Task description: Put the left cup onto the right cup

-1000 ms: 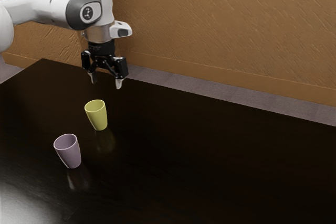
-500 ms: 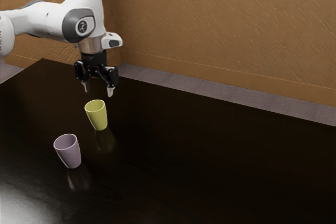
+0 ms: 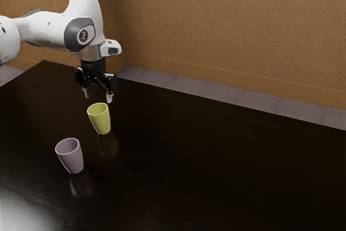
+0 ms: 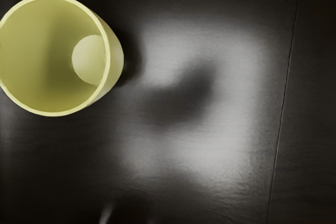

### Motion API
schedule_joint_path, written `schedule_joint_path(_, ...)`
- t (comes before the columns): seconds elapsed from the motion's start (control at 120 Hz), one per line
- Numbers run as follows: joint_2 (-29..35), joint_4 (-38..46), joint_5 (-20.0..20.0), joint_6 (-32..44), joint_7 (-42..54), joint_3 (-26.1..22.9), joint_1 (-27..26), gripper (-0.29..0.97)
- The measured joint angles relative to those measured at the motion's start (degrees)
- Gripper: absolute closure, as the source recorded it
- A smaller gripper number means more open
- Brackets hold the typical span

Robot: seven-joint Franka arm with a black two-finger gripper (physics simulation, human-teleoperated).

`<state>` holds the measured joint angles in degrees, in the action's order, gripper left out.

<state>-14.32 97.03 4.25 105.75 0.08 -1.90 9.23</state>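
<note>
Just above yellow cup (image 3: 99, 118), end effector (image 3: 98, 98) open

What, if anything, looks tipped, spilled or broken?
Nothing stands out. The yellow cup and purple cup stand upright and apart on the table, both whole, nothing spilled. The jaws hang open above the yellow cup.

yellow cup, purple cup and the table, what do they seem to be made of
Yellow cup: probably matte plastic, possibly unglazed ceramic. The colour is even, the shading soft with no sharp highlights, and the wrist view shows a thin wall.
Purple cup: same matte, uniform look, so likely the same material.
Table: dark and polished, perhaps lacquered wood or stone. It faintly mirrors both cups and carries a broad sheen.
</note>
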Motion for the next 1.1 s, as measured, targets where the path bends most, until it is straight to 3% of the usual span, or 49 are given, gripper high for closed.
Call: schedule_joint_path(1.1, -9.81, -4.28, -0.34, 4.14, 7.59, 2.60, 0.74, 0.11)
